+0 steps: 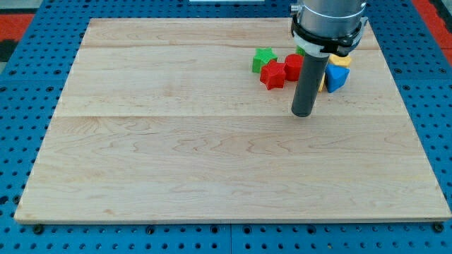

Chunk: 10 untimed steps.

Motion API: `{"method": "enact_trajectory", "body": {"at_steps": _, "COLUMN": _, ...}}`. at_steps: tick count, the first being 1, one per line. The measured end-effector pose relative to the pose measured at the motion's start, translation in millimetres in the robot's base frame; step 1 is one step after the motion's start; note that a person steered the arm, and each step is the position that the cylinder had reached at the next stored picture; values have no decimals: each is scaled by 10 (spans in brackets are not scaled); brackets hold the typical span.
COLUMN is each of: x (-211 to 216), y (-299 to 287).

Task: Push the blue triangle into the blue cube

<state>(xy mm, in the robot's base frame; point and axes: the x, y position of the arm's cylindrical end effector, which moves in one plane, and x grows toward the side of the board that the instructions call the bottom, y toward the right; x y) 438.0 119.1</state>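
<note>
A blue block (336, 77), seemingly the triangle, lies at the view's upper right on the wooden board (176, 162). No blue cube shows; the arm hides part of the cluster. My tip (302, 114) rests on the board, below and to the left of the blue block, with a small gap between them. The rod rises in front of the cluster and covers what lies between the red blocks and the blue block.
A green star (263, 59), a red star (272, 75) and a red block (293, 65) lie left of the rod. A yellow block (342, 61) sits just above the blue one. A yellow sliver (323, 84) shows beside the rod.
</note>
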Motion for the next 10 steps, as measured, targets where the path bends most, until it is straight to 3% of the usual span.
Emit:
{"method": "enact_trajectory", "body": {"at_steps": 3, "x": 111, "y": -35}}
{"method": "enact_trajectory", "body": {"at_steps": 4, "x": 139, "y": 619}}
{"method": "enact_trajectory", "body": {"at_steps": 5, "x": -353, "y": 1301}}
{"method": "enact_trajectory", "body": {"at_steps": 6, "x": -625, "y": 1260}}
{"method": "enact_trajectory", "body": {"at_steps": 7, "x": -611, "y": 819}}
{"method": "enact_trajectory", "body": {"at_steps": 8, "x": -542, "y": 983}}
{"method": "enact_trajectory", "body": {"at_steps": 9, "x": -806, "y": 1140}}
{"method": "enact_trajectory", "body": {"at_steps": 10, "x": -1449, "y": 1234}}
